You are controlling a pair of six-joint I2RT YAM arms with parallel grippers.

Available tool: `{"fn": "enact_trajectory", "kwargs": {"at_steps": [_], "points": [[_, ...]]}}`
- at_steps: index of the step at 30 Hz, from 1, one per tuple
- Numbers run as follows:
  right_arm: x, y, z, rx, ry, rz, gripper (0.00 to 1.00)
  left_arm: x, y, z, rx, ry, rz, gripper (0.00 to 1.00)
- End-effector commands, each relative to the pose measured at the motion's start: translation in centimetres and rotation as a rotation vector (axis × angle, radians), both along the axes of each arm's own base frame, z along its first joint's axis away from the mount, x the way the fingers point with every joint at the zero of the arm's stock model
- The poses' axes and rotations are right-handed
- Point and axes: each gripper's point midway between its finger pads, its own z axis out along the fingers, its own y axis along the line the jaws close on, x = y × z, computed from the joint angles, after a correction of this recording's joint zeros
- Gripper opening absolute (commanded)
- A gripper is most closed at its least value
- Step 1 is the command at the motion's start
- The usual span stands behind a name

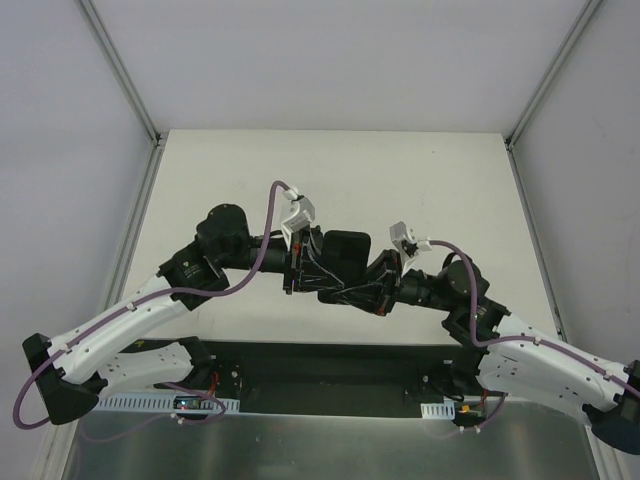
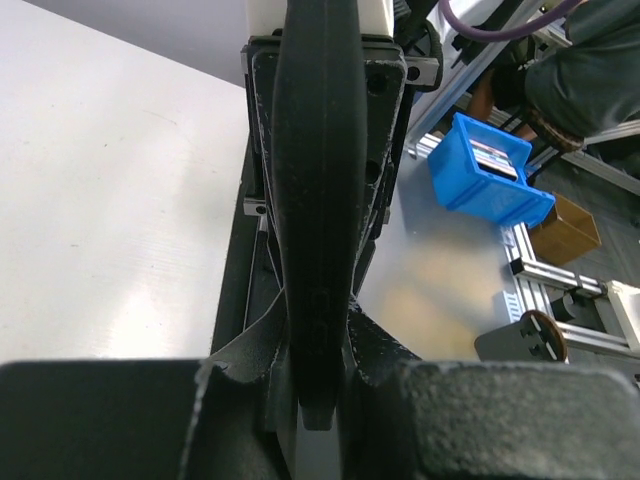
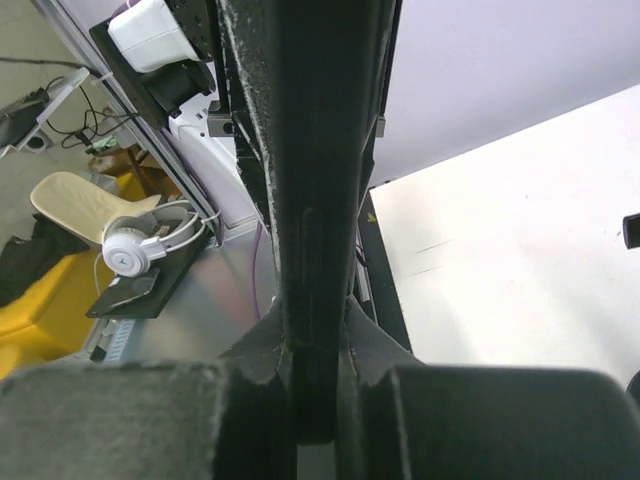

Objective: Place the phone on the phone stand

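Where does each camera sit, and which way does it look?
Top external: above and behind the arms, looking down at the table; both arms show, meeting at the phone.
Left wrist: on the left arm, looking rightward past the left fingers toward a blue bin.
Right wrist: on the right arm, looking leftward past the right fingers toward headphones.
Shared: both wrist views show the phone edge-on between their fingers.

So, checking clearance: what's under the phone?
From above, the phone, the left hand and the right hand cover whatever lies below. Wrist views show table beside its edge.
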Motion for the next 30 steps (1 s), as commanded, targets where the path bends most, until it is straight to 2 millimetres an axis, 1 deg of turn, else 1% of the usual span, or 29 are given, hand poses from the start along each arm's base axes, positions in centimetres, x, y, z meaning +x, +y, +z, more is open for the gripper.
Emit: {"fn": "enact_trajectory", "kwargs": {"at_steps": [1, 3, 4, 6, 7, 8, 9, 10, 12, 13, 14, 17, 18, 19, 21, 25, 30], "points": [[-0.6, -0.3, 2.7, 0.096, -0.071, 0.019, 0.01, -1.1, 0.5, 3.4, -0.122, -0.072, -0.049, 0.00], [-0.7, -0.1, 2.4, 0.086, -0.075, 0.028, 0.01, -1.3, 0.6, 3.7, -0.122, -0.071, -0.063, 0.00], [-0.6, -0.1, 2.3, 0.083, -0.074, 0.025, 0.01, -1.3, 0.6, 3.8, -0.119, -0.069, -0.063, 0.12], [-0.6, -0.1, 2.0, 0.076, -0.079, 0.026, 0.01, -0.5, 0.9, 4.2, -0.105, -0.055, -0.023, 0.41], [-0.9, -0.2, 2.0, 0.074, -0.085, 0.040, 0.01, -0.3, 1.1, 4.4, -0.101, -0.047, -0.007, 0.61], [-1.1, -0.2, 2.0, 0.073, -0.092, 0.052, 0.01, 0.6, 1.4, 4.3, -0.091, -0.033, 0.022, 0.66], [-1.3, -0.2, 2.0, 0.067, -0.096, 0.063, 0.01, 0.6, 1.7, 4.7, -0.088, -0.026, 0.016, 0.71], [-1.7, -0.2, 1.9, 0.063, -0.103, 0.087, 0.01, 0.9, 1.7, 4.6, -0.079, -0.012, 0.014, 0.71], [-2.0, -0.1, 1.8, 0.048, -0.102, 0.108, 0.01, 1.3, 2.2, 5.1, -0.078, 0.012, 0.002, 0.61], [-2.0, -0.1, 1.7, 0.043, -0.104, 0.109, 0.01, 1.6, 2.0, 4.9, -0.067, 0.041, -0.006, 0.56], [-2.0, 0.0, 1.4, 0.032, -0.098, 0.114, 0.01, 1.6, 2.0, 4.9, -0.064, 0.053, -0.015, 0.48], [-1.7, 0.2, 1.2, 0.020, -0.093, 0.099, 0.01, 2.0, 1.5, 4.8, -0.052, 0.083, -0.036, 0.35], [-1.2, 0.2, 1.0, 0.015, -0.089, 0.076, 0.01, 2.1, 1.4, 4.9, -0.052, 0.087, -0.041, 0.33], [-1.1, 0.3, 1.0, 0.012, -0.089, 0.066, 0.01, 2.1, 1.1, 4.5, -0.041, 0.106, -0.058, 0.33], [-0.5, 0.3, 0.9, 0.005, -0.086, 0.037, 0.01, 2.3, 0.9, 4.4, -0.033, 0.121, -0.068, 0.40], [-0.1, 0.3, 0.4, -0.010, -0.084, 0.014, 0.01, 2.3, 0.7, 4.0, -0.027, 0.119, -0.077, 0.40], [0.6, 0.3, -0.6, -0.046, -0.078, -0.026, 0.01, 2.6, 0.6, 3.4, -0.017, 0.123, -0.072, 0.31]]}}
